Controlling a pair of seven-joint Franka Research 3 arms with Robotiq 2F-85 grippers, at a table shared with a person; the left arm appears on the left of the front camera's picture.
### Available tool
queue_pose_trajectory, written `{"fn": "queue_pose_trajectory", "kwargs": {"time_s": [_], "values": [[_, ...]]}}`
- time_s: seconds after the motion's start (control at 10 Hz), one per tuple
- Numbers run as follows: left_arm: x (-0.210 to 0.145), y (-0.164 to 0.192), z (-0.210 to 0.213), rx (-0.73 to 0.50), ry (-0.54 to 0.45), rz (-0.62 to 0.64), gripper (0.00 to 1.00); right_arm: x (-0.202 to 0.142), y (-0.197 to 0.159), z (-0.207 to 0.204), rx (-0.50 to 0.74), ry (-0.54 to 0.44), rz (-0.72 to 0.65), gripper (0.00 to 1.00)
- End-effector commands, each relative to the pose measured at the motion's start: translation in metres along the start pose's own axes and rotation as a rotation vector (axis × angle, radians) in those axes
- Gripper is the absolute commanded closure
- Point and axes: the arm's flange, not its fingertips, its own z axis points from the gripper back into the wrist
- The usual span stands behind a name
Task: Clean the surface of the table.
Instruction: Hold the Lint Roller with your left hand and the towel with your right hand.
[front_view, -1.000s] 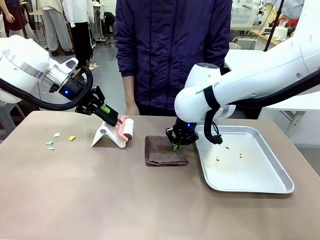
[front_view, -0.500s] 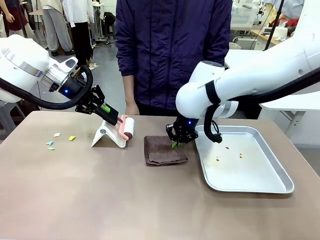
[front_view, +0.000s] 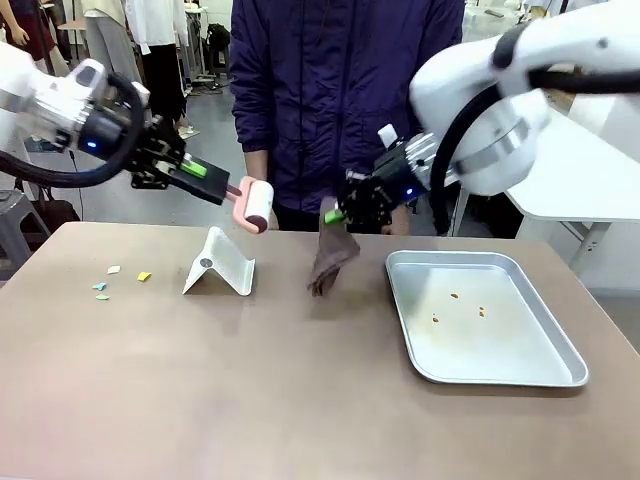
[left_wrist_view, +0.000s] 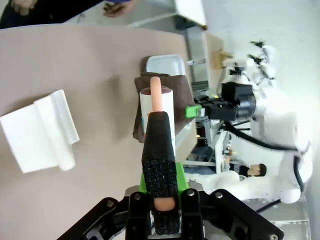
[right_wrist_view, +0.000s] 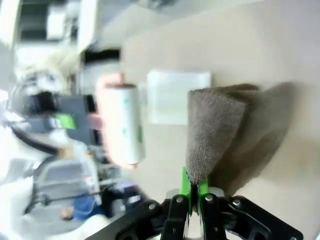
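**Front view.** The tan table (front_view: 250, 390) fills the near half of the scene, between the robot and a person (front_view: 340, 100) standing at its far edge.

**Left gripper** (front_view: 222, 186): clamped tight on the pink handle of a lint roller (front_view: 258, 206). A second ago the roller rested on the white stand (front_view: 222, 264); now it is raised above the stand and slightly to its right, clear of it; the stand itself has not moved.

**Right gripper** (front_view: 338, 214): pinched closed on one corner of a brown cloth (front_view: 332, 262). A second ago the cloth lay folded flat just left of the metal tray (front_view: 520, 340); now it hangs from the jaws over the far middle of the table; whether its lower end touches the top cannot be told.

**Arms.** Both have risen since the earlier frame; the right one, then low over the cloth, now holds its gripper high over the table's far edge, near the middle.

**Unchanged.** Small paper scraps (front_view: 105, 286) lie at the far left of the table; brown crumbs (front_view: 455, 296) lie in the tray, which stays at the right.

**Left wrist view.** The roller stands beyond the closed fingers, with the stand lying off to one side on the table.

**Right wrist view.** The cloth rises in a cone from the closed green pads; its shadow falls on the table beside it.
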Motion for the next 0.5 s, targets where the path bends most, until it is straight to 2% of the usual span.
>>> {"fn": "queue_pose_trajectory", "kwargs": {"time_s": [0.0, 0.1, 0.3, 0.4], "values": [[-0.036, 0.017, 0.042, -0.152, 0.018, -0.074, 1.0, -0.093, -0.064, 0.064, 0.284, 0.063, -0.044, 1.0], [-0.057, 0.024, 0.071, -0.257, 0.078, -0.148, 1.0, -0.115, -0.066, 0.087, 0.363, 0.044, -0.05, 1.0], [-0.11, 0.044, 0.125, -0.316, -0.05, -0.188, 1.0, -0.16, -0.085, 0.135, 0.44, -0.037, -0.03, 1.0], [-0.132, 0.055, 0.142, -0.357, -0.113, -0.188, 1.0, -0.175, -0.101, 0.161, 0.45, -0.107, -0.079, 1.0]]}}
